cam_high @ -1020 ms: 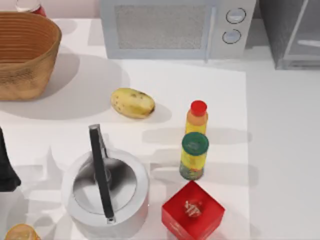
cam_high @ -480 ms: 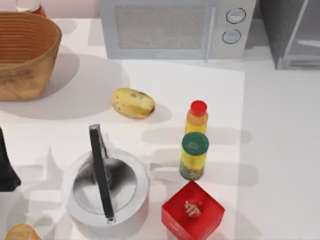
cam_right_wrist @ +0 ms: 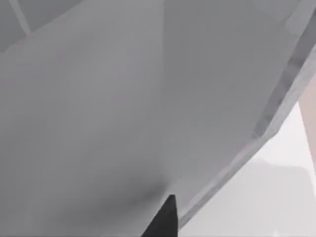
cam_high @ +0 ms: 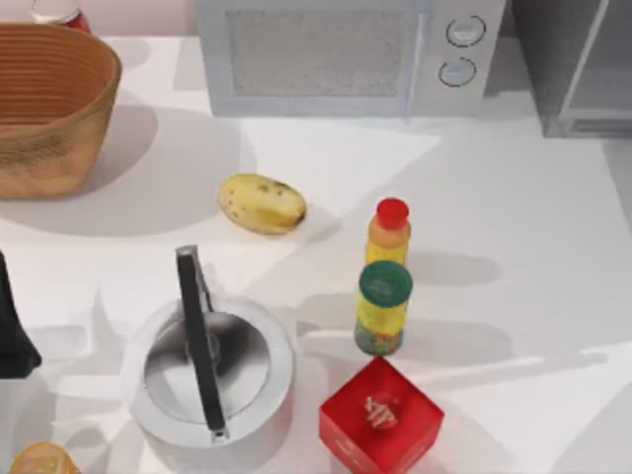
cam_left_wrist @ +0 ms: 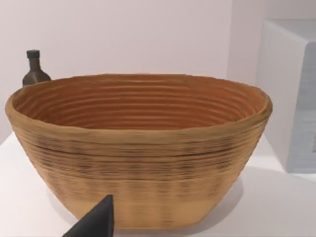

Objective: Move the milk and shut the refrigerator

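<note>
At the top view's far right corner the refrigerator [cam_high: 583, 69] fills the right wrist view up close – shutting looks underway, milk's place and both grippers' fingers cannot be told – left arm [cam_high: 15, 336] parked.

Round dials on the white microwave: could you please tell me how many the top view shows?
2: an upper dial and a lower dial, stacked at the microwave's right end.

The grey refrigerator [cam_high: 573, 64] stands far right, beside the white microwave [cam_high: 351, 54]. A yellow bottle [cam_high: 389, 232] stands just behind a green-lidded jar [cam_high: 382, 308].
</note>
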`<state>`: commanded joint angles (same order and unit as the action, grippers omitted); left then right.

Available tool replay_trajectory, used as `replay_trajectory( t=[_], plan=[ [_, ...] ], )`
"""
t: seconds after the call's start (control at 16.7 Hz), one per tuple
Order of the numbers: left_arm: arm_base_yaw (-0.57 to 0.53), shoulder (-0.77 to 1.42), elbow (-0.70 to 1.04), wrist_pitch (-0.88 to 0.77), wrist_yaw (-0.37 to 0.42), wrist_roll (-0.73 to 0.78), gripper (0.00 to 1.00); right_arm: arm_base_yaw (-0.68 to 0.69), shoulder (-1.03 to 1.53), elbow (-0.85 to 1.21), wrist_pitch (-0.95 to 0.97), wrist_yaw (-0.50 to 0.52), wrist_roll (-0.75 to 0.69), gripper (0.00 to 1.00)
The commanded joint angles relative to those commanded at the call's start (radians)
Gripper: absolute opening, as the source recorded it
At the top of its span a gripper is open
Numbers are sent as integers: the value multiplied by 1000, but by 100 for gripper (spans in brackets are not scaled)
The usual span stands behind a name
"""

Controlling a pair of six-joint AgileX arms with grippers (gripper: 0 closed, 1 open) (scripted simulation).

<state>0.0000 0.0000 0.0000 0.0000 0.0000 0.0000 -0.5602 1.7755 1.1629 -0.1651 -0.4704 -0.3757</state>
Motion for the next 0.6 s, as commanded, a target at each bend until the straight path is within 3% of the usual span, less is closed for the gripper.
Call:
replay_trajectory(
  t=[0.3,0.48,0.6],
  plan=[
    [0,0,0,0,0,0,100,386,-89,-125,137,296,247,100],
    [0,0,0,0,0,0,100,506,-142,-167,204,413,340,100],
    [0,0,0,0,0,0,100,532,-158,-176,223,439,361,100]
  ],
)
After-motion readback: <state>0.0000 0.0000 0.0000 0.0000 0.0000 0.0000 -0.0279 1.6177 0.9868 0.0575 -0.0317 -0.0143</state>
